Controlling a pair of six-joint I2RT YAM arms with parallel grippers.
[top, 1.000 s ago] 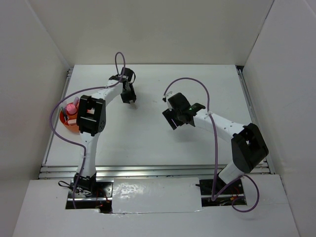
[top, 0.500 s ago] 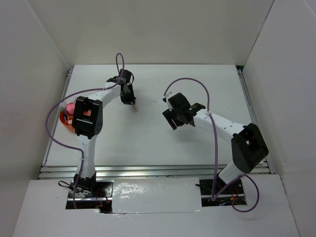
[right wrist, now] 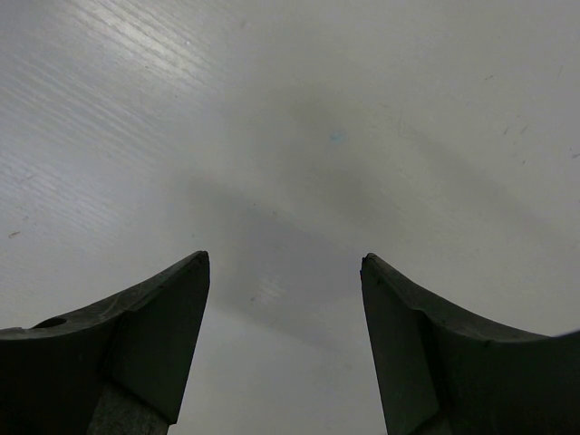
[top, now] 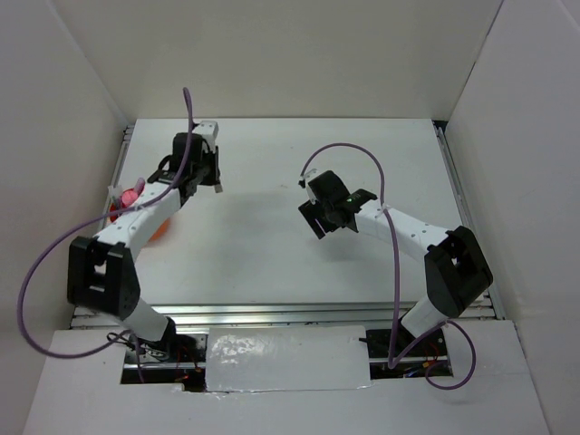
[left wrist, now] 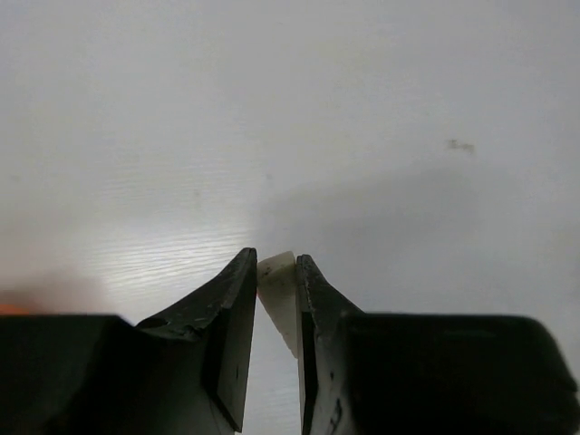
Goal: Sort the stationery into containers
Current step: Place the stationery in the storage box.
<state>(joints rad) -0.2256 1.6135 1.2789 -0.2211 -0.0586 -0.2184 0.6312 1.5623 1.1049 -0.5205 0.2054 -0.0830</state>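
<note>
My left gripper [top: 203, 175] is shut on a small white eraser block [left wrist: 276, 283], which is pinched between the fingertips above bare table. It hangs over the back left of the table, just right of the orange-red tub [top: 159, 229], which the left arm mostly hides. A pink stubby cylinder [top: 131, 193] sticks up at the tub. A faint orange blur [left wrist: 11, 308] shows at the left edge of the left wrist view. My right gripper [top: 317, 217] is open and empty over the table's middle, with only bare table between its fingers [right wrist: 163, 308]. No pens are in view.
White walls enclose the table on the left, back and right. A metal rail [top: 272, 313] runs along the near edge. The left arm's purple cable [top: 36, 272] loops out wide to the left.
My left arm has swung left. Its elbow swung out toward the near left and the gripper moved left toward the tub, now holding the eraser. The right arm has not moved.
</note>
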